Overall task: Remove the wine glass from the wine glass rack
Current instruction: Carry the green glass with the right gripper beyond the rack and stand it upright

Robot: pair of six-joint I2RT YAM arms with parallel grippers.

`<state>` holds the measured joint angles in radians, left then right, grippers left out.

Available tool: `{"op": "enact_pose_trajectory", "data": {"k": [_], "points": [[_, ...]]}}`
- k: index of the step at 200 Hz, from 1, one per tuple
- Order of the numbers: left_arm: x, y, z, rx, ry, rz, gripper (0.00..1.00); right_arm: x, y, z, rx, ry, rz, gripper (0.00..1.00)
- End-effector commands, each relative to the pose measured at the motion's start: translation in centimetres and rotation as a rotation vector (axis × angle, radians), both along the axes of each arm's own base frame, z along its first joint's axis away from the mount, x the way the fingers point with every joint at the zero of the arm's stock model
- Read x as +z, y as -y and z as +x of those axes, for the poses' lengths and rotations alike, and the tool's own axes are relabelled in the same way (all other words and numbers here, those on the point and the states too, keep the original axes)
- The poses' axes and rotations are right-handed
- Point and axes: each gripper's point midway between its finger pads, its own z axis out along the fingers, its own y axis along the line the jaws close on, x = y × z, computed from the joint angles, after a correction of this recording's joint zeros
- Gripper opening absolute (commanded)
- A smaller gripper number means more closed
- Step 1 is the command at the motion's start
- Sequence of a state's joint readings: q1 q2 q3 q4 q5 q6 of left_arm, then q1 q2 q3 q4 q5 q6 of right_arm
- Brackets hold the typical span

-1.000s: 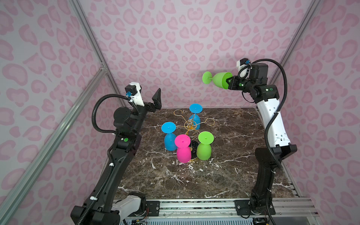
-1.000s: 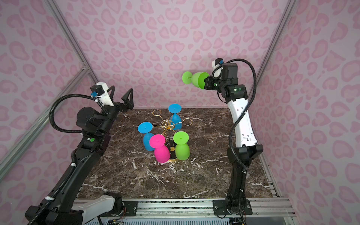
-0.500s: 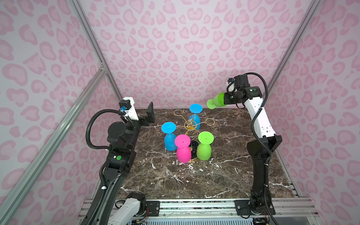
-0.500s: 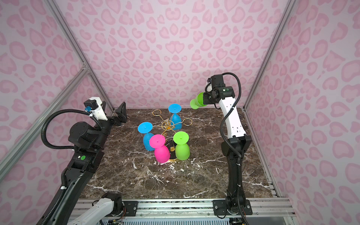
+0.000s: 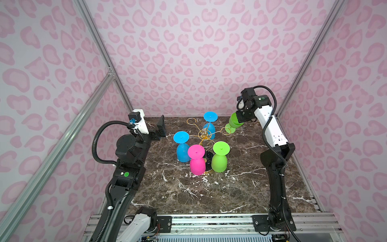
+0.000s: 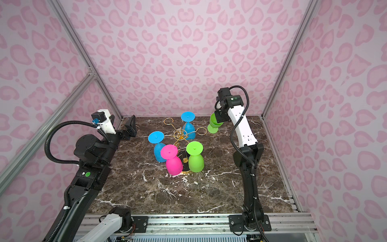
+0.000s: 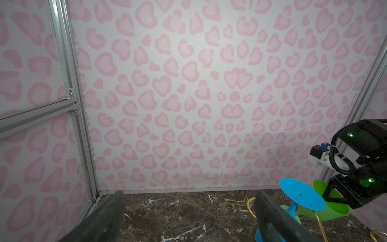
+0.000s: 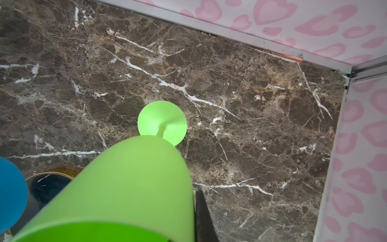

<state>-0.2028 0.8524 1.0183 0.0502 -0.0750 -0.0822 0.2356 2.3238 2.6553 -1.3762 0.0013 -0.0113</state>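
The wine glass rack (image 5: 204, 134) (image 6: 180, 134), thin gold wire on a black round base (image 5: 207, 156) (image 8: 48, 184), stands mid-table. Two blue glasses (image 5: 181, 149) (image 5: 209, 125), a pink one (image 5: 196, 161) and a green one (image 5: 219, 157) hang on it upside down. Clear of the rack at the back right, my right gripper (image 5: 239, 120) (image 6: 219, 118) is shut on another green wine glass (image 5: 234, 125) (image 6: 215, 124) (image 8: 134, 184) at its bowl's rim. That glass tilts, foot (image 8: 162, 122) down close to the marble. My left gripper (image 5: 160, 127) (image 7: 190, 194) is open and empty at the back left.
The dark marble table (image 5: 209, 188) is walled by pink-patterned panels with aluminium posts (image 5: 291, 88). Two empty gold loops (image 5: 191, 121) (image 5: 228, 131) of the rack reach toward the back. The right-hand loop lies close to the held glass.
The right arm has swung down from high at the back, turning the green glass foot-down near the table. The left arm has drawn back and lowered, its gripper still open.
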Motion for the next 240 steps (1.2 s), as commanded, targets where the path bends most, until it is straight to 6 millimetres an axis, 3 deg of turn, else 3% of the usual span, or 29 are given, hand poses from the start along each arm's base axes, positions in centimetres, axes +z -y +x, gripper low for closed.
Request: {"op": "enact_pose_trajectory", "data": {"k": [1, 44, 136, 223, 240], "points": [[0.3, -0.1, -0.3, -0.002, 0.011, -0.013, 0.97, -1.5, 0.1, 0.0, 0.007, -0.033, -0.048, 0.00], [0.3, -0.1, -0.6, -0.002, 0.005, -0.012, 0.97, -4.1, -0.3, 0.1, 0.020, -0.092, -0.064, 0.00], [0.6, 0.2, -0.7, -0.023, -0.001, -0.025, 0.97, -7.6, -0.3, -0.4, 0.044, -0.183, -0.100, 0.00], [0.4, 0.4, -0.5, -0.035, -0.012, -0.034, 0.97, -8.7, -0.9, -0.4, 0.054, -0.204, -0.088, 0.00], [0.5, 0.3, -0.5, -0.032, -0.011, -0.034, 0.97, -8.6, -1.1, -0.2, 0.051, -0.195, -0.077, 0.05]]}}
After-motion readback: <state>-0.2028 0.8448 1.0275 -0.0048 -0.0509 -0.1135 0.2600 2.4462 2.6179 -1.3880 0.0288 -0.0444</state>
